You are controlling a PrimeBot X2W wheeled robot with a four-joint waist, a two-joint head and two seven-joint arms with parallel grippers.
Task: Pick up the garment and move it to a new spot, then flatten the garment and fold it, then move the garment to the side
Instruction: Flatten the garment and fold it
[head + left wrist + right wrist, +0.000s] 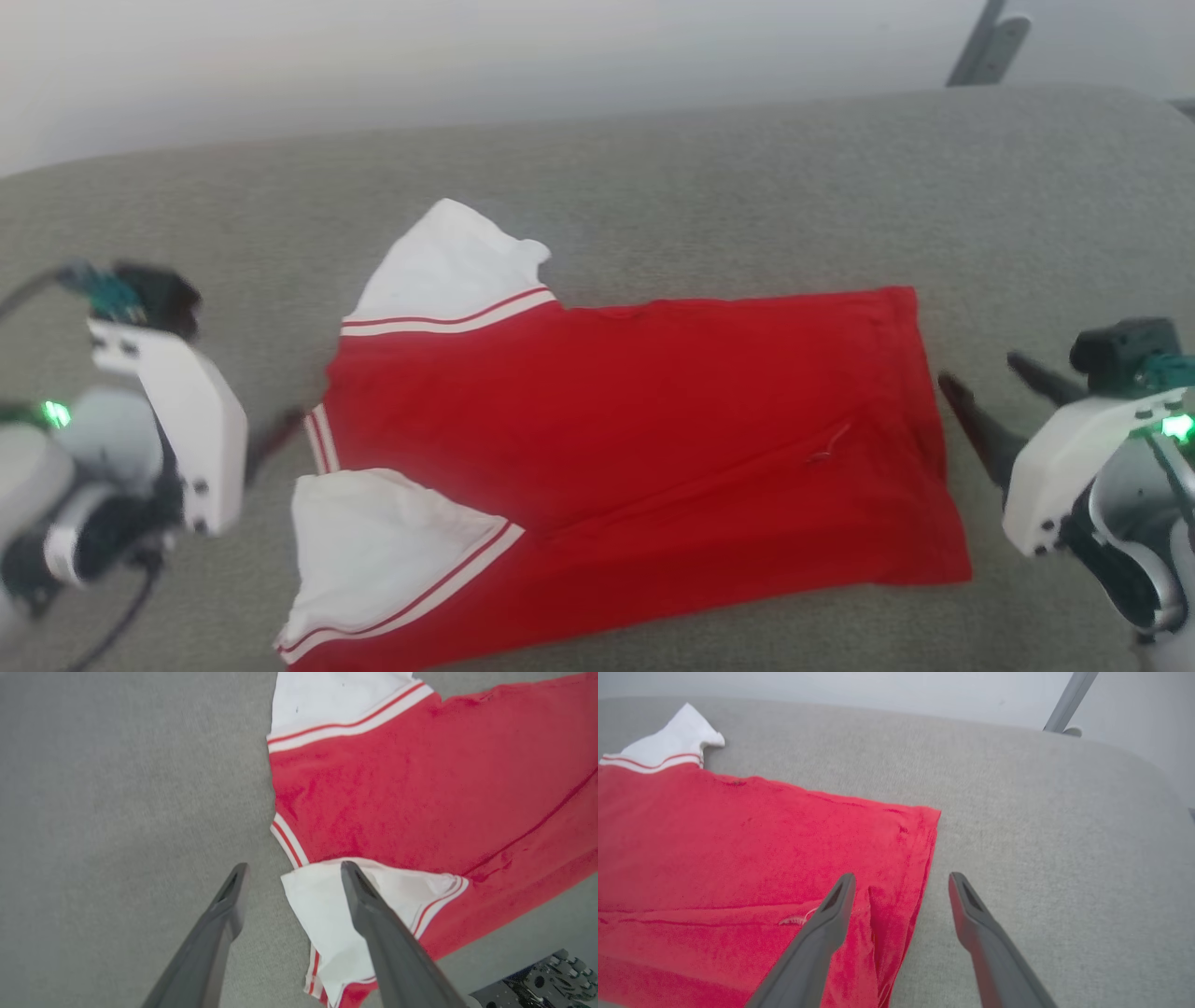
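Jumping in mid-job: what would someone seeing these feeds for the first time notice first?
The red T-shirt with white sleeves catches the eye first, spread sideways across the middle of the grey cushion, sleeves toward the robot's left. Next come the tools flanking it: the left tool open over the near sleeve, the right tool open at the hem edge, neither holding cloth.

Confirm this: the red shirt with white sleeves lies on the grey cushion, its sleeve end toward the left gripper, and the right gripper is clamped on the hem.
Not quite. The right gripper is open and holds nothing: the right wrist view shows its jaws apart at the hem. The rest holds: the shirt lies on the grey cushion, sleeves toward the left gripper.
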